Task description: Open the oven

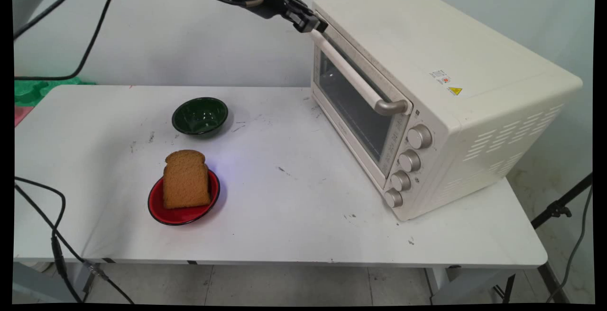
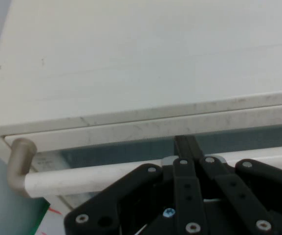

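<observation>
White table before a pale wall bears a cream oven; the hand looks pressed together at its handle.

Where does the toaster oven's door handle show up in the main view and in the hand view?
Main view: the door handle runs diagonally across the top of the oven door, from the gripper at upper centre down to its metal end above the knobs.
Hand view: the door handle crosses the lower half, metal end at left, passing behind the gripper.
Shared landmark: the toaster oven top.
</observation>
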Controlling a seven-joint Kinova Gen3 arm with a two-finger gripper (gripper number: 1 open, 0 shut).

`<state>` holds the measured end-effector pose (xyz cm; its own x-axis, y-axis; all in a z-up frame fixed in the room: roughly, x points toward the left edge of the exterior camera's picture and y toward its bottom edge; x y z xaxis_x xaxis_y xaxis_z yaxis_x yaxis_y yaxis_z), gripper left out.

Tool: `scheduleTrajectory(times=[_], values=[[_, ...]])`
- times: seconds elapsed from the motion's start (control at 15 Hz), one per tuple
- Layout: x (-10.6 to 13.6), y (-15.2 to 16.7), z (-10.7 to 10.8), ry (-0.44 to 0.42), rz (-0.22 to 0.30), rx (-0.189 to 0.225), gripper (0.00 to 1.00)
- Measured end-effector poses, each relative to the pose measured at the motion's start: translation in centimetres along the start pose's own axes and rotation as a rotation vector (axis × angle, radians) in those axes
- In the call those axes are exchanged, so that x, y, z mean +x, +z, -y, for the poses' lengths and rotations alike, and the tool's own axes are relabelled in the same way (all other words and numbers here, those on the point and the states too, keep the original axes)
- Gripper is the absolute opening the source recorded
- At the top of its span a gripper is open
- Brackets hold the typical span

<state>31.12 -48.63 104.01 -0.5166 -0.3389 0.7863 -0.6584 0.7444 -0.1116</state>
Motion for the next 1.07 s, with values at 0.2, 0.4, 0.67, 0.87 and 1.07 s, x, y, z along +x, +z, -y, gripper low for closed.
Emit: scheduleTrajectory(times=[0.2, 0.4, 0.67, 0.87, 1.07], values=[[0.3, 0.9, 0.0, 0.000, 0.014, 0.004, 0.00], [0.6, 2.0, 0.1, 0.000, 0.027, 0.006, 0.00], [1.1, 3.5, 0.1, 0.000, 0.045, 0.008, 0.00], [1.3, 4.4, 0.1, 0.000, 0.056, 0.007, 0.00], [1.3, 5.1, 0.0, -0.001, 0.067, 0.006, 0.00]])
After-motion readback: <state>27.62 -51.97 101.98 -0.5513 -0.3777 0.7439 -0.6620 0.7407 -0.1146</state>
